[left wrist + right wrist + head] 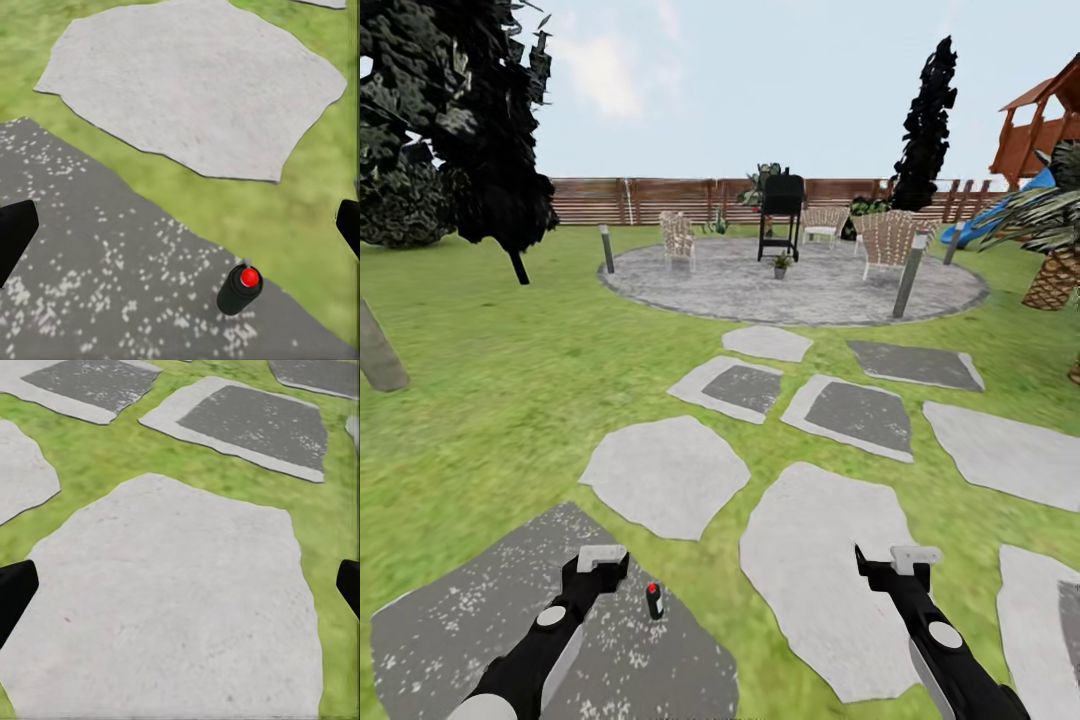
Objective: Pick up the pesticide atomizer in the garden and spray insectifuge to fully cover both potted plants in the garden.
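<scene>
1. Left gripper [603, 560] spread wide, empty, held over dark speckled slab [480, 620].
2. Atomizer [654, 600] upright on that slab, just beside left gripper, apart from it; red top visible.
3. Right gripper [905, 560] spread wide, empty, above pale stone [810, 560].
4. One potted plant [781, 265] far off on patio [760, 295], near grill [781, 205] and chairs [678, 238].

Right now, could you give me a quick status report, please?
Left gripper and right gripper open, empty. Pesticide atomizer upright on dark stepping stone, beside left gripper. Nothing between them.
</scene>
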`<state>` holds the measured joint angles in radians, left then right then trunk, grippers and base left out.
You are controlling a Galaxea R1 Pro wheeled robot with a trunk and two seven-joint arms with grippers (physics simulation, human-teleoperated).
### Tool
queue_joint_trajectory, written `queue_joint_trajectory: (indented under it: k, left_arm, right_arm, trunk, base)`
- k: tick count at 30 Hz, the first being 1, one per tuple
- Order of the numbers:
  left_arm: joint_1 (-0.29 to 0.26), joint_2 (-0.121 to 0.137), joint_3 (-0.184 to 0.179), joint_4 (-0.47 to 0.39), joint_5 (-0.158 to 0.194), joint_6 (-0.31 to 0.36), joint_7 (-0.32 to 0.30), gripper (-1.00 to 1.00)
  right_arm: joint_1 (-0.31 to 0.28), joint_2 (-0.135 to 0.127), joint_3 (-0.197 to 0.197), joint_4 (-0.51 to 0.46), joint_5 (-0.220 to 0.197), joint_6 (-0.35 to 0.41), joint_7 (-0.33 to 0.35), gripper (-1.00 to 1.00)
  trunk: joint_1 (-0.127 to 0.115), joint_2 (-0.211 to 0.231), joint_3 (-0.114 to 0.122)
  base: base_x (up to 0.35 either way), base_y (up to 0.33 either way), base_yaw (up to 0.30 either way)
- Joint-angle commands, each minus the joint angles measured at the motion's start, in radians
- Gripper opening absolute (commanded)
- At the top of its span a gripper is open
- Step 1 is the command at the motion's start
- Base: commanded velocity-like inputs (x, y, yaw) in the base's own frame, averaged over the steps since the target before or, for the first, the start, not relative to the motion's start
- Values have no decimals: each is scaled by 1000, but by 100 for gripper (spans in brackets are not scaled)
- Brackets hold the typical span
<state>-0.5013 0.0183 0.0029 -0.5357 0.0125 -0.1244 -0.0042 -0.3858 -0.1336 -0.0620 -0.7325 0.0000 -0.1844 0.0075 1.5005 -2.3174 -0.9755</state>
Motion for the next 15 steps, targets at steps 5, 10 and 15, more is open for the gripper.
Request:
queue_joint_trajectory:
  k: [5, 10, 15]
  left_arm:
    - [0, 0, 1, 0, 1, -3, 0, 100]
    - [0, 0, 2, 0, 1, -3, -1, 100]
    - [0, 0, 0, 1, 1, -3, -1, 100]
  right_arm:
    - [-1, 0, -1, 1, 0, -3, 0, 100]
    - [-1, 0, -1, 1, 0, -2, 0, 100]
    - [-1, 0, -1, 1, 0, -1, 0, 100]
  trunk:
    - [19, -36, -23]
    - [38, -71, -47]
    - [57, -106, -70]
  base:
    - [0, 0, -185]
    - [0, 0, -75]
    - [0, 0, -3]
